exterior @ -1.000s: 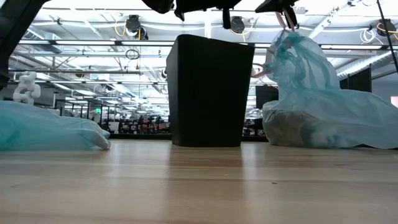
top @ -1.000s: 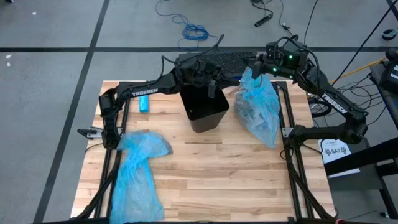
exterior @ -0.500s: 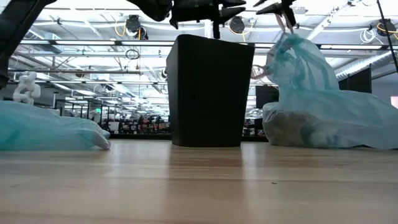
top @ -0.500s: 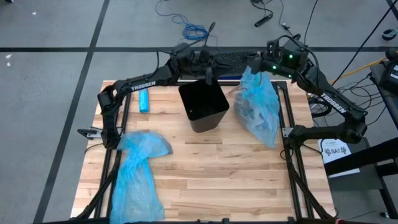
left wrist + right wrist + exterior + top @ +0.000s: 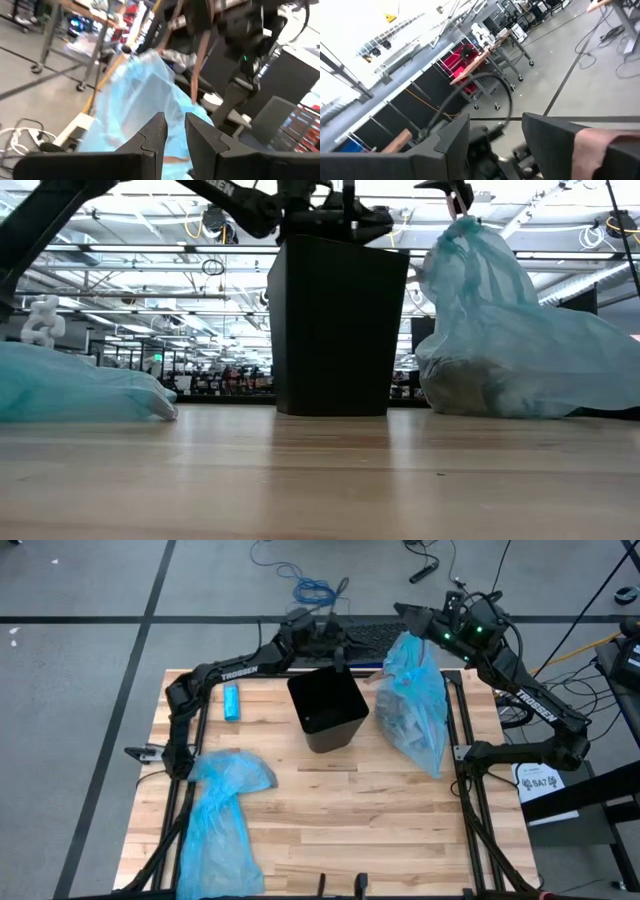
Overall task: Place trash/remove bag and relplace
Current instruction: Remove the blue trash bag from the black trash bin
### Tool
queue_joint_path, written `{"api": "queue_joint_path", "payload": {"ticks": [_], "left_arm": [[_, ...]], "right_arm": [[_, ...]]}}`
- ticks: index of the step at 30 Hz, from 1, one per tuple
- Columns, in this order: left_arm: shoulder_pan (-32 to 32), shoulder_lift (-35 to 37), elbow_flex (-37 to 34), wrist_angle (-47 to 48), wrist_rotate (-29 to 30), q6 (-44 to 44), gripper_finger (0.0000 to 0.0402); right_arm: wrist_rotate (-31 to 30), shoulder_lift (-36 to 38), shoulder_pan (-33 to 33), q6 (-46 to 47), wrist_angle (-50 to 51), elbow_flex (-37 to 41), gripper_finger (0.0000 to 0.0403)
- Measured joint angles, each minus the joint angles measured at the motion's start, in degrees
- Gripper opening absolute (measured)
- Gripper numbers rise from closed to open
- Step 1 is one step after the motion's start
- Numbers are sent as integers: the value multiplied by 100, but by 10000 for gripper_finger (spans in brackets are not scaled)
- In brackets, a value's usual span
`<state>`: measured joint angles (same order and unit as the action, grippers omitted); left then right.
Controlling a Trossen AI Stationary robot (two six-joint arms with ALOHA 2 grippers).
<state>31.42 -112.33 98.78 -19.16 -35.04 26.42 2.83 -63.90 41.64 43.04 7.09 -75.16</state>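
From above, the right gripper (image 5: 412,615) hangs just past the peak of the full bag (image 5: 415,705). Its jaws are parted, with the drawstring looped over just one finger, so the bag could slump and spill its trash (image 5: 400,725). The left gripper (image 5: 338,655) sits over the far rim of the bin (image 5: 328,708).

At table height, the bag's knot stands right beneath the right jaws.

The left wrist shows jaws narrowly apart, empty, with blue plastic beyond them.

The right wrist shows wide jaws with the drawstring over one finger. The spare bag (image 5: 225,802) lies well apart from both and may snag when fetched.

two dark jointed arms, white "trossen" lettering on each, green lights on the right wrist.
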Motion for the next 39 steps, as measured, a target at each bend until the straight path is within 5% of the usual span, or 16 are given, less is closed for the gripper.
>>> {"api": "queue_joint_path", "payload": {"ticks": [15, 24, 39], "left_arm": [[-268, -428, 405, -840, 389, -372, 76], [-816, -907, 1329, -806, 304, -1, 76], [-1167, -1038, 1849, 74, 1699, -591, 76]], "right_arm": [[21, 2, -1, 694, -263, 0, 176], [16, 0, -1, -508, -194, 0, 176], [636, -112, -251, -936, 81, 0, 176]]}}
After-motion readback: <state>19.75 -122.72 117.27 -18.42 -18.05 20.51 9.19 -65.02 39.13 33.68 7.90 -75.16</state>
